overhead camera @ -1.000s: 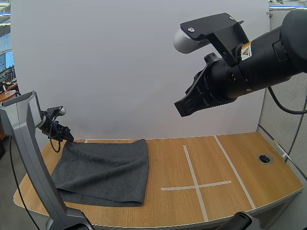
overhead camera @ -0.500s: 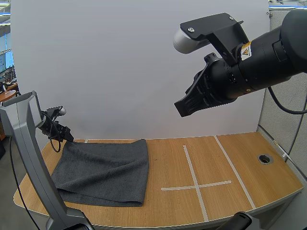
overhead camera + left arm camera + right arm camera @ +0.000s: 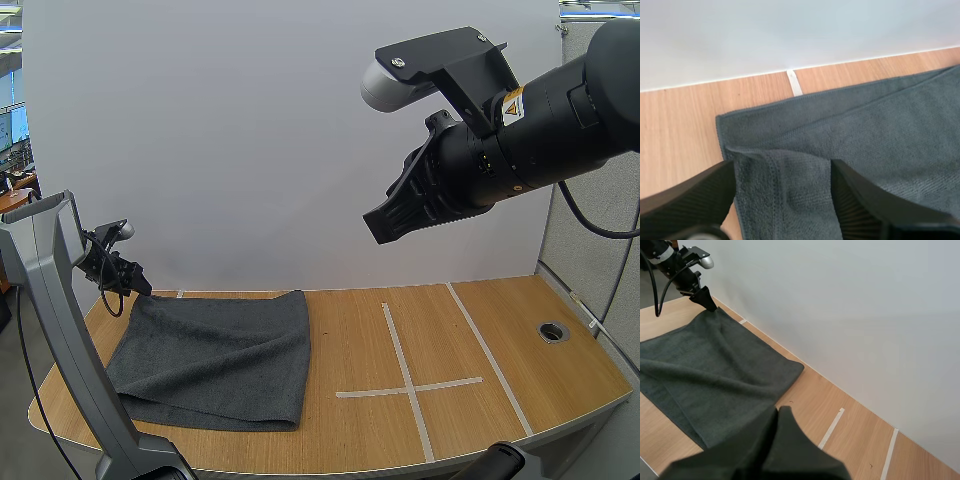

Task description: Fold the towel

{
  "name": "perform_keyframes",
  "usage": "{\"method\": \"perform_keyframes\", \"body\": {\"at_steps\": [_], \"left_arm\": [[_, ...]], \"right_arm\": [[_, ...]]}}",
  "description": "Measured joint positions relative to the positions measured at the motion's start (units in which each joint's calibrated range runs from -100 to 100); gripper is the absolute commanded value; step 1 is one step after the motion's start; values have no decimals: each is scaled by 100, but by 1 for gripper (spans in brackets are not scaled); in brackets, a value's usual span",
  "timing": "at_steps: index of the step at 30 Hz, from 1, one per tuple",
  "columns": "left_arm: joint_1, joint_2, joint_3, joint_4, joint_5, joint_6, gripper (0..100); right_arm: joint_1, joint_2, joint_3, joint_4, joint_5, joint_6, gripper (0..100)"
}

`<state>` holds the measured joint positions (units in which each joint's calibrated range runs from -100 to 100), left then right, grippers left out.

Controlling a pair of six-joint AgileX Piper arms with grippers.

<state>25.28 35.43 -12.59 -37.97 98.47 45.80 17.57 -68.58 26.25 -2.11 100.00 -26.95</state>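
A dark grey towel [image 3: 215, 355] lies folded double on the left part of the wooden table [image 3: 380, 440], its folded edge toward the middle. My left gripper [image 3: 141, 284] sits at the towel's far left corner. In the left wrist view its fingers [image 3: 700, 195] stand apart, open, with a raised fold of the towel [image 3: 850, 135] between them. My right gripper [image 3: 386, 228] hangs high above the table's middle, and in the right wrist view its fingers [image 3: 777, 415] lie together as one wedge, shut on nothing, above the towel [image 3: 715, 370].
A cross of white tape [image 3: 408, 388] marks the table right of the towel, with a longer tape line [image 3: 487, 352] beyond it. A round cable hole [image 3: 552, 330] sits near the right edge. A white wall [image 3: 250, 150] closes the back.
My left gripper has drawn back slightly to the left at the towel's corner. The towel and the right arm have not moved.
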Motion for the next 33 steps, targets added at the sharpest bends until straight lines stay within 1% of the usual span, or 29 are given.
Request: {"method": "perform_keyframes", "body": {"at_steps": [24,29,33], "left_arm": [[0,-46,-37,-37,24,-8,88],[0,-431,-37,52,24,-18,88],[0,-1025,-37,52,24,-27,88]], "right_arm": [[0,0,0,0,0,0,0],[0,0,0,0,0,0,0],[0,0,0,0,0,0,0]]}}
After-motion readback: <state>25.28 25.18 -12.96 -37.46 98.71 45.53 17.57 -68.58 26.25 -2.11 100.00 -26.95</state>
